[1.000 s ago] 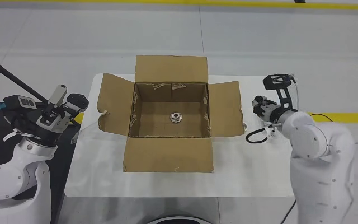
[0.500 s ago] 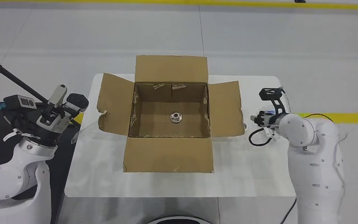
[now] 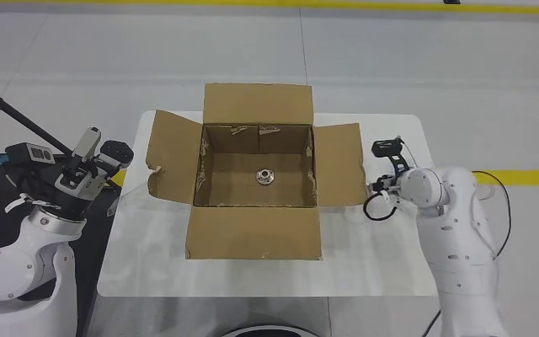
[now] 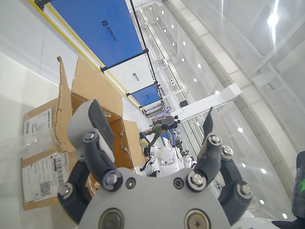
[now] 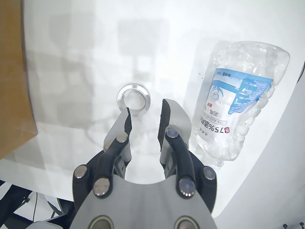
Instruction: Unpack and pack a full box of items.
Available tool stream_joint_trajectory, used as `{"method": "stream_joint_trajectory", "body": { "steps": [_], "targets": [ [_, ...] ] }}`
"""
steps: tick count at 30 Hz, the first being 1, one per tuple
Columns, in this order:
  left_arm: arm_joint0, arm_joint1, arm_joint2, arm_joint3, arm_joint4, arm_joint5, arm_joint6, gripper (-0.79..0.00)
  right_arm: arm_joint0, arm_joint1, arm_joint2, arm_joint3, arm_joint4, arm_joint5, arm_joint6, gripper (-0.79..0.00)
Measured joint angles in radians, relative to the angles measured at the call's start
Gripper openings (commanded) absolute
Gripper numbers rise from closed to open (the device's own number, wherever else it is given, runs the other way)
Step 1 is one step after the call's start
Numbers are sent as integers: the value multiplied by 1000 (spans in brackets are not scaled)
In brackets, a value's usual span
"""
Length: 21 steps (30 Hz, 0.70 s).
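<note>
Beside the cardboard box, right gripper hovers, jaws parted, by a metal ring, presumably to grasp it; plastic bottle alongside; left gripper spread wide

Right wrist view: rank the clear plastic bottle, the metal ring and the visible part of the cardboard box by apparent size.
Largest: clear plastic bottle, lying on its side.
Next: cardboard box, cut off at the picture's edge, so only its visible part is ranked.
Smallest: metal ring, clearly.
</note>
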Motion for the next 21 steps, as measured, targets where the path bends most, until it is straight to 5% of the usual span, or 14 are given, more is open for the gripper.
{"method": "stream_joint_trajectory", "body": {
  "steps": [21],
  "targets": [
    [0, 0, 0, 0, 0, 0, 0, 0, 60, -6, -88, 135, -21, 70, -42, -496]
  ]
}}
